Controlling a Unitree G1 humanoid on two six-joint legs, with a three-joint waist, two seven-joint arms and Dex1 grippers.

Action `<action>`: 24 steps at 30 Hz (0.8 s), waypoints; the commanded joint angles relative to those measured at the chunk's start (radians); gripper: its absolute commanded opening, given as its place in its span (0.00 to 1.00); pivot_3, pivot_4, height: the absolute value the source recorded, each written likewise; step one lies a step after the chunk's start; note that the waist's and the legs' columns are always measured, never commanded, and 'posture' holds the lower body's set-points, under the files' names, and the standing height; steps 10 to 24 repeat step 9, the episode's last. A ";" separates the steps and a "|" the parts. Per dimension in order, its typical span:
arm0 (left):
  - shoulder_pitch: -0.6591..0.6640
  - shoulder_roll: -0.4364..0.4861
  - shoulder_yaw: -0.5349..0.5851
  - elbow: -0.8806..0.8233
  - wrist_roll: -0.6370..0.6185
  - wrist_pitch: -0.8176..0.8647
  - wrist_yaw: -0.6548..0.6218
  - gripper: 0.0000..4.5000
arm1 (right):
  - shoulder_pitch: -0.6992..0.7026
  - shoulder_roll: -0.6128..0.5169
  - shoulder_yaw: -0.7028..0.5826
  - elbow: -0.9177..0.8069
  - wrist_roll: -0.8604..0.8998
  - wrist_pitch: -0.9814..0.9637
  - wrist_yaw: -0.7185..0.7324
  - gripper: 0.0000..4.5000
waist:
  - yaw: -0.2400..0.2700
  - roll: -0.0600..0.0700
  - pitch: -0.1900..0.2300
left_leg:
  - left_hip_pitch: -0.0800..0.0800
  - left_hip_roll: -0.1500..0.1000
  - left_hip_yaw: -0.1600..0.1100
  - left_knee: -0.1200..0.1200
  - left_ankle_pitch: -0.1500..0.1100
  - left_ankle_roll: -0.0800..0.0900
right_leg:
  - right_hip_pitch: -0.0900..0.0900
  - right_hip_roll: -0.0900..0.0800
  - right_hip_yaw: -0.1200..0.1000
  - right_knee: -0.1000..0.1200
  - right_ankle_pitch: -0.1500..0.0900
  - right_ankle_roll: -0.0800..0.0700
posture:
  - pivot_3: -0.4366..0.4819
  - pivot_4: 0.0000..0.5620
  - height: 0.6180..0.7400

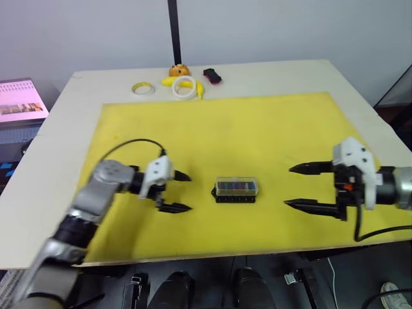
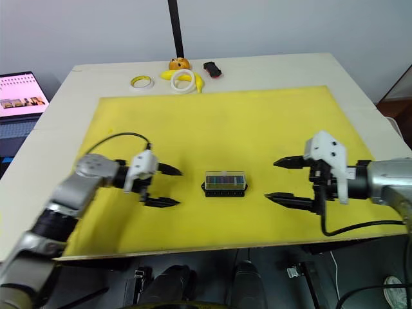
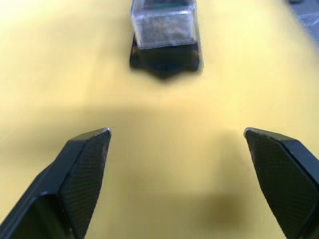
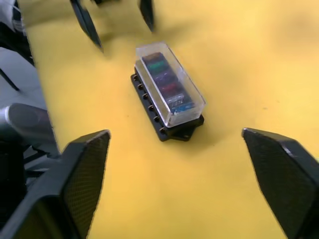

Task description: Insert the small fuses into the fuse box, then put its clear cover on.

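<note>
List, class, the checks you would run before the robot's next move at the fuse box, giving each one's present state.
1. Fuses seated inside the fuse box: ok, coloured fuses show in a row.
2. Clear cover on the box: ok; whether it is fully latched, cannot tell.
3. Left hand open, holding nothing: ok.
4. Right hand open, holding nothing: ok.
5. Both hands apart from the box: ok.
6. Loose fuses left on the yellow mat: ok, none seen.
</note>
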 commanded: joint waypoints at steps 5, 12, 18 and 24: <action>0.097 0.309 0.328 -0.230 -0.262 0.295 -0.055 1.00 | 0.103 -0.095 -0.225 0.076 0.000 -0.002 0.165 0.99 | 0.000 0.003 0.004 | 0.000 0.000 0.000 0.000 0.000 0.000 | 0.000 0.000 0.000 0.000 0.000 0.000 | 0.48 0.27 1.00; 0.164 0.395 0.450 -0.261 -0.310 0.325 -0.063 1.00 | 0.139 -0.113 -0.283 0.097 -0.008 -0.001 0.207 0.99 | -0.002 0.007 0.006 | 0.001 0.000 0.001 0.000 0.000 0.001 | 0.001 0.000 0.000 0.000 0.000 0.000 | 0.48 0.27 1.00; 0.164 0.395 0.450 -0.261 -0.310 0.325 -0.063 1.00 | 0.139 -0.113 -0.283 0.097 -0.008 -0.001 0.207 0.99 | -0.002 0.007 0.006 | 0.001 0.000 0.001 0.000 0.000 0.001 | 0.001 0.000 0.000 0.000 0.000 0.000 | 0.48 0.27 1.00; 0.164 0.395 0.450 -0.261 -0.310 0.325 -0.063 1.00 | 0.139 -0.113 -0.283 0.097 -0.008 -0.001 0.207 0.99 | -0.002 0.007 0.006 | 0.001 0.000 0.001 0.000 0.000 0.001 | 0.001 0.000 0.000 0.000 0.000 0.000 | 0.48 0.27 1.00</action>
